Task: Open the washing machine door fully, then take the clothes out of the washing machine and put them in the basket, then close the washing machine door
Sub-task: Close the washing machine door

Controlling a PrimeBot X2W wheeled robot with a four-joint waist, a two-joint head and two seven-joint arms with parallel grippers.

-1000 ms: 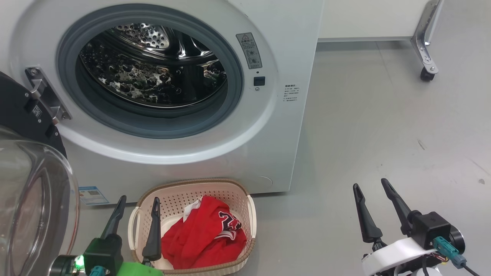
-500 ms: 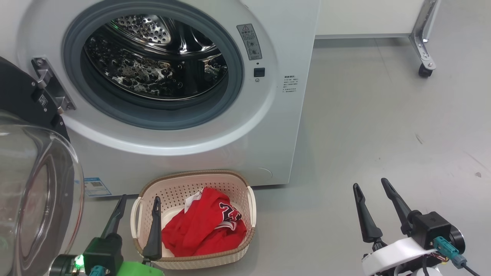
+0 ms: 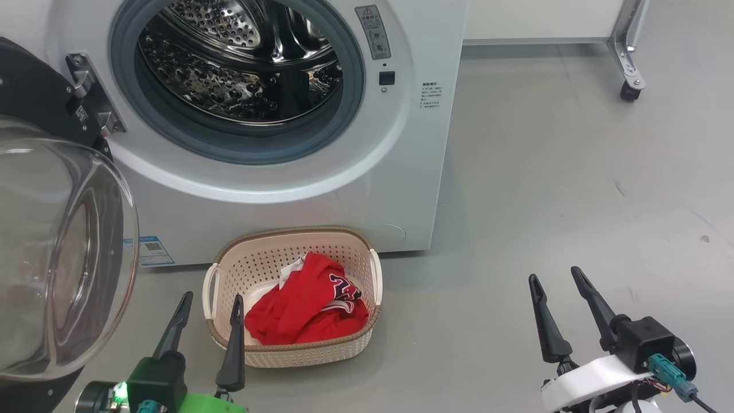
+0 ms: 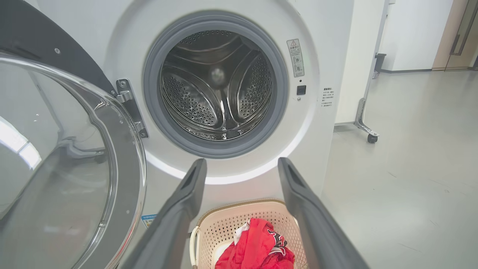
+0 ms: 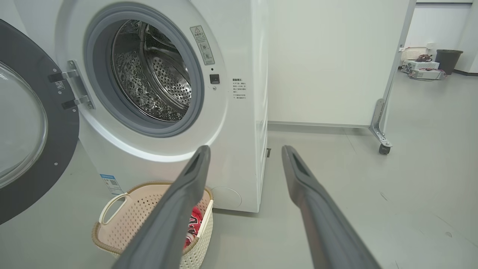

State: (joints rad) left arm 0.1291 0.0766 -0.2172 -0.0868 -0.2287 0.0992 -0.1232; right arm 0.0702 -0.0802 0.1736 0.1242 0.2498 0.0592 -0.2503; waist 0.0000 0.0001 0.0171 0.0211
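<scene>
Grey floor [image 3: 545,172]; wheeled white partition [image 3: 539,17]. One washing machine [image 3: 413,172], door [image 3: 57,258] swung wide. One basket [image 3: 298,355] holding red clothes [image 3: 304,310]. Two grippers, left gripper [image 3: 212,297] and right gripper [image 3: 554,274], spread wide, empty.

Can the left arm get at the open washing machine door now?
Probably yes: the left tool is open and empty, and the washing machine door stands close on its left, with nothing between them.

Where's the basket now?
Head view, lower left-centre: the basket sits on the floor before the washing machine, beside the left gripper.
</scene>
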